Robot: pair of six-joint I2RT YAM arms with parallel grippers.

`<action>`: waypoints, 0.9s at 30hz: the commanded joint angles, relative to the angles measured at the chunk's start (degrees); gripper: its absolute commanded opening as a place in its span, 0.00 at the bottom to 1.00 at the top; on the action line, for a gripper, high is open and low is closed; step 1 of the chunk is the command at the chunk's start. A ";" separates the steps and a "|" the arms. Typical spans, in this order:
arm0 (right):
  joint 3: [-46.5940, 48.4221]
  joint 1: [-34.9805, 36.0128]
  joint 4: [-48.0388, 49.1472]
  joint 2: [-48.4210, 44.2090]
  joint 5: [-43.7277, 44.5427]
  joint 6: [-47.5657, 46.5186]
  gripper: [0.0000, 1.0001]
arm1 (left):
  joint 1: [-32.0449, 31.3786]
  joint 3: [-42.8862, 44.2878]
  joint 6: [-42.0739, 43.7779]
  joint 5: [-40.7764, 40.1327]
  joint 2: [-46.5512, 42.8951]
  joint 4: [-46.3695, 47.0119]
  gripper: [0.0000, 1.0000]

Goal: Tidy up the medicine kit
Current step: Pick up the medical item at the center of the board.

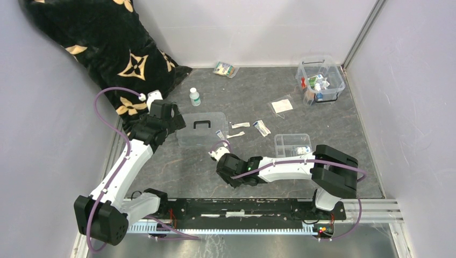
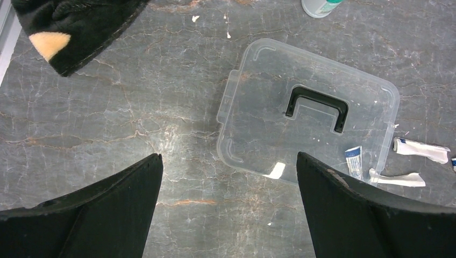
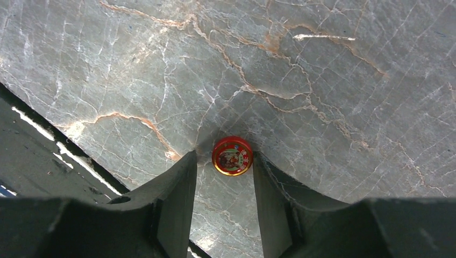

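Red round tin (image 3: 232,156) sits between half-open right fingers (image 3: 177,188); left fingers (image 2: 118,199) spread wide.

I'm working in what is looking like a lab test cell: plain pale wall panels (image 1: 408,107) are boxing in a marble-patterned desk (image 1: 177,173), an aluminium rail (image 1: 373,207) is running along its near edge, and purple cabling (image 1: 116,88) is looping off the left arm (image 1: 122,171) and right arm (image 1: 290,170) bolted there
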 commanded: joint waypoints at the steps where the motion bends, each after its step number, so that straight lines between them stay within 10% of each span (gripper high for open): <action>1: 0.68 -0.18 0.45 0.98 1.95 0.12 0.47 | 0.34 0.14 3.19 0.04 -0.78 2.24 0.99; 27: -9.79 -12.17 -1.51 -21.06 9.84 1.29 0.33 | 0.34 0.22 3.28 1.62 1.08 2.42 0.98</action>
